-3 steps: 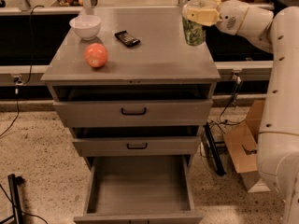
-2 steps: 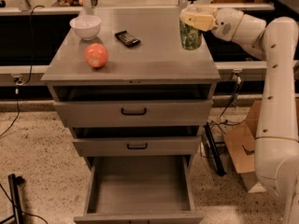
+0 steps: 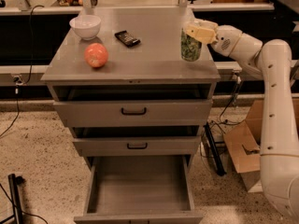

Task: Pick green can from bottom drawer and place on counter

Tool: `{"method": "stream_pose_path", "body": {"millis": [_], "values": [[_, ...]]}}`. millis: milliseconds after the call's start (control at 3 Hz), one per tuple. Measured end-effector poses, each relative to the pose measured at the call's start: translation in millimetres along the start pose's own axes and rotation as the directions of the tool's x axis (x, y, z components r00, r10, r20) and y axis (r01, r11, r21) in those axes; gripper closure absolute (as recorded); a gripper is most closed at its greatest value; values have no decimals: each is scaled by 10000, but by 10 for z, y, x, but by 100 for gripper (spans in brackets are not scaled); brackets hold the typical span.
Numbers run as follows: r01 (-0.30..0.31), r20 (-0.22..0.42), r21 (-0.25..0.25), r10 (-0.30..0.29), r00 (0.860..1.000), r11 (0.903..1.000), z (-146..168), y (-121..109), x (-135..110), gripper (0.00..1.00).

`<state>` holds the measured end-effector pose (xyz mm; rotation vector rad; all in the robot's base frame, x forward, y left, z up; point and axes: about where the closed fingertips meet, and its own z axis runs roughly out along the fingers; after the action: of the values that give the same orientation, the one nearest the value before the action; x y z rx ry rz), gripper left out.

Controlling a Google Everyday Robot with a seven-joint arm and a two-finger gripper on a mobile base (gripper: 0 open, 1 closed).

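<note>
— Where is the can (image 3: 190,48) found?
— It is stood upright on the counter (image 3: 154,66), close to the right edge.

— And the gripper (image 3: 200,32)?
— It is held at the can's top, reached in from the can's right, with its pale end laid over the rim. Whether the can is clamped or let go cannot be told.

— What is set around the can?
— A dark flat object (image 3: 127,38) is laid to its left and slightly behind. A white bowl (image 3: 85,26) is seen farther left, at the back. A red fruit (image 3: 96,55) is placed far left, a little nearer the front. All are well apart from the can.

— What is found below it?
— The bottom drawer (image 3: 138,190) is pulled fully out. A cardboard box (image 3: 243,148) is seen on the floor, down to the can's right, beside the white arm (image 3: 275,101).
</note>
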<state>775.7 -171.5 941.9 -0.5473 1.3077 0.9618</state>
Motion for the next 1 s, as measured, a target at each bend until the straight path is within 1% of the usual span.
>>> {"method": "stream_pose_path", "body": {"millis": [333, 667, 1000], "values": [[-95, 285, 130, 91, 9996, 9999, -188, -26, 81, 52], [-90, 265, 65, 88, 9996, 9999, -140, -4, 78, 27], [-90, 257, 13, 90, 9996, 10000, -108, 15, 81, 5]]}}
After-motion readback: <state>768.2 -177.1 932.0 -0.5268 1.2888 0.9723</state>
